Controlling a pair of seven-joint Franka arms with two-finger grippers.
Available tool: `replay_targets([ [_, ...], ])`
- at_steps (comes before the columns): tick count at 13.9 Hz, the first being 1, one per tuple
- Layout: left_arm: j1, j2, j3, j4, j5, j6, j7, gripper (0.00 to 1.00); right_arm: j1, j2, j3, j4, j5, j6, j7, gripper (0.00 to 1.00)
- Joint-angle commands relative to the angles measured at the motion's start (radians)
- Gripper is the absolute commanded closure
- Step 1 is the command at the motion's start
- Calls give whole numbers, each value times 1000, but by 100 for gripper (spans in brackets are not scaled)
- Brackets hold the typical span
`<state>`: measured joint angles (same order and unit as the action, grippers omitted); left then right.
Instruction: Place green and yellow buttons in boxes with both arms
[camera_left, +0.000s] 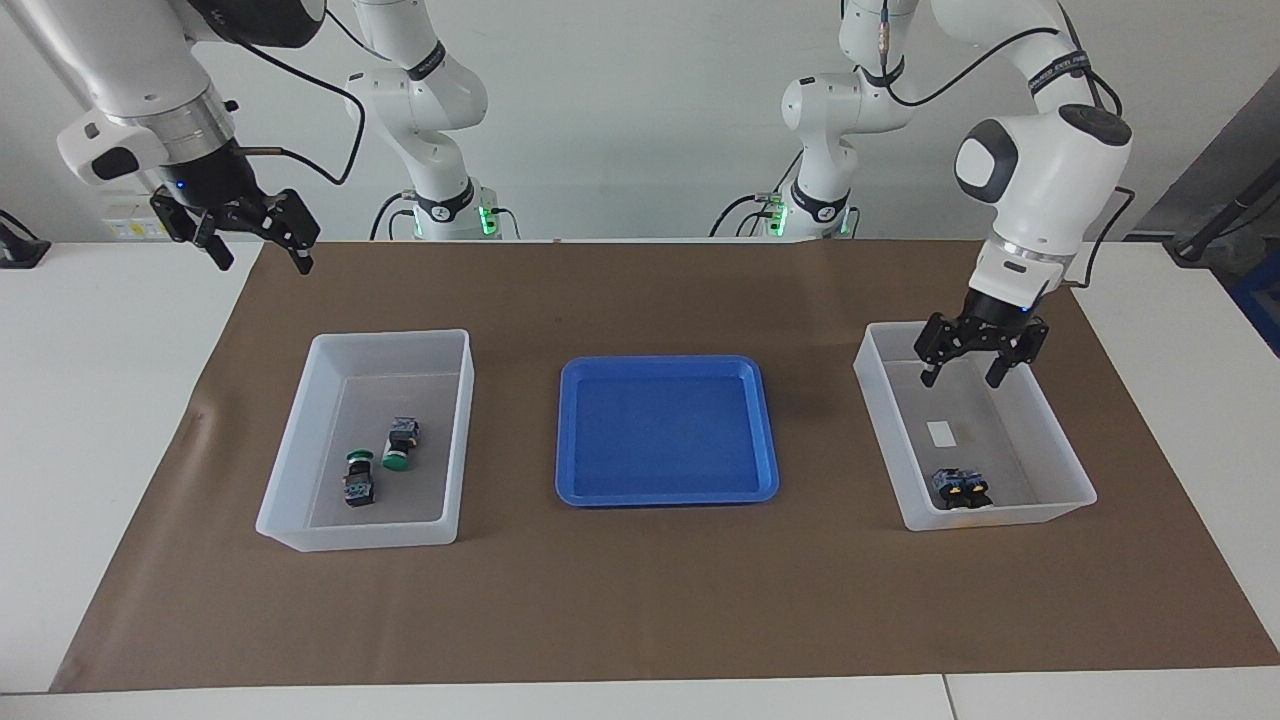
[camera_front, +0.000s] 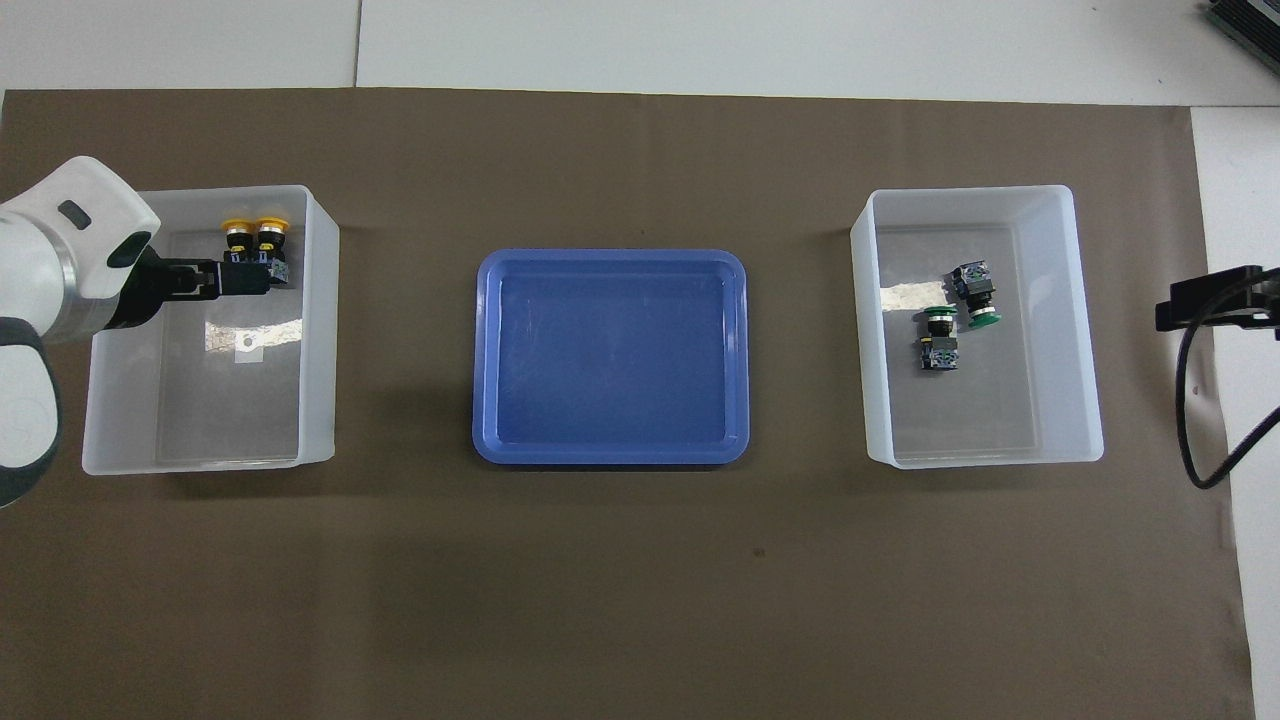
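Observation:
Two yellow buttons (camera_left: 961, 488) (camera_front: 255, 236) lie side by side in the clear box (camera_left: 1072, 492) (camera_front: 318, 300) at the left arm's end, in the corner farthest from the robots. My left gripper (camera_left: 961, 379) (camera_front: 243, 280) hangs open and empty above that box, well clear of the buttons. Two green buttons (camera_left: 359, 481) (camera_left: 400, 445) (camera_front: 938, 338) (camera_front: 975, 296) lie in the other clear box (camera_left: 288, 440) (camera_front: 1086, 300) at the right arm's end. My right gripper (camera_left: 262, 264) waits open and empty, raised over the table edge at its own end.
An empty blue tray (camera_left: 665, 430) (camera_front: 610, 355) sits on the brown mat (camera_left: 640, 600) between the two boxes. A small white label (camera_left: 942, 432) lies on the floor of the box with the yellow buttons.

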<state>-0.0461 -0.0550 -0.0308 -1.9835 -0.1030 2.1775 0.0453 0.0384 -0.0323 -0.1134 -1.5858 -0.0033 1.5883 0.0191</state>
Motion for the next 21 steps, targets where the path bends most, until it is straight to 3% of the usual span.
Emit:
replay_targets([
  [1, -28, -97, 8, -29, -1, -126, 7, 0, 3, -32, 1, -32, -15, -10, -11, 0],
  [3, -26, -101, 6, 27, 3, -204, 10, 0, 24, -43, 1, -54, -21, -10, -8, 0],
  [7, -20, 18, 8, 317, 46, -422, 16, 0, 23, -44, 1, -54, -15, -11, -4, 0],
  [10, -20, 47, 8, 397, 55, -502, 16, 0, 20, -44, 1, -52, -6, -11, -8, 0],
  [15, -34, -17, 6, 309, 52, -542, 13, 0, 25, -44, 1, -52, -4, -11, -8, 0],
  [21, -32, -19, 6, 311, 51, -524, 11, 0, 25, -44, 1, -52, -4, -11, -8, 0],
])
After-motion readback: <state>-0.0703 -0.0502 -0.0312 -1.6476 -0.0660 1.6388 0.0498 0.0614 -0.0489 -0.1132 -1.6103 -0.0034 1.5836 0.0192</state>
